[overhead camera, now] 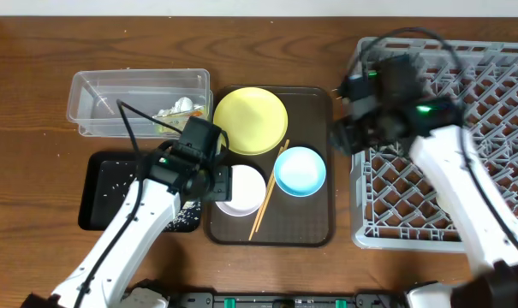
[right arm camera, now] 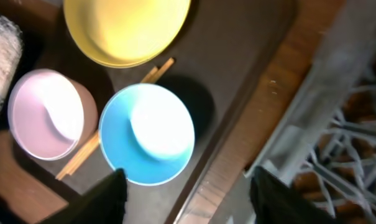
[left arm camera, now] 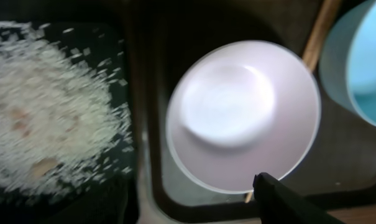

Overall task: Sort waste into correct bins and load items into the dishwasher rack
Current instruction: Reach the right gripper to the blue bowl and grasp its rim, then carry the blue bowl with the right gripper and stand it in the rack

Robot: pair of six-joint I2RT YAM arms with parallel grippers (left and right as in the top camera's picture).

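Right hand (right arm camera: 188, 182) about half open over the light blue bowl (right arm camera: 147, 134) on the brown serving tray (overhead camera: 314, 214); left hand (overhead camera: 204, 168) above the white bowl (left arm camera: 243, 115), spread or pressed together cannot tell; rice (left arm camera: 45, 118) in the black tray (overhead camera: 100, 192).

The left arm (overhead camera: 126, 231) and the right arm (overhead camera: 468, 201) are wearing smooth white shells over their long links, with bulky black housings sitting at the joints. Thin black cables (overhead camera: 128, 120) are looping off both. A small green light (overhead camera: 424, 109) is glowing on each wrist housing. The right claw (right arm camera: 188, 190) is showing two blunt, matte-black fingers (right arm camera: 107, 199).
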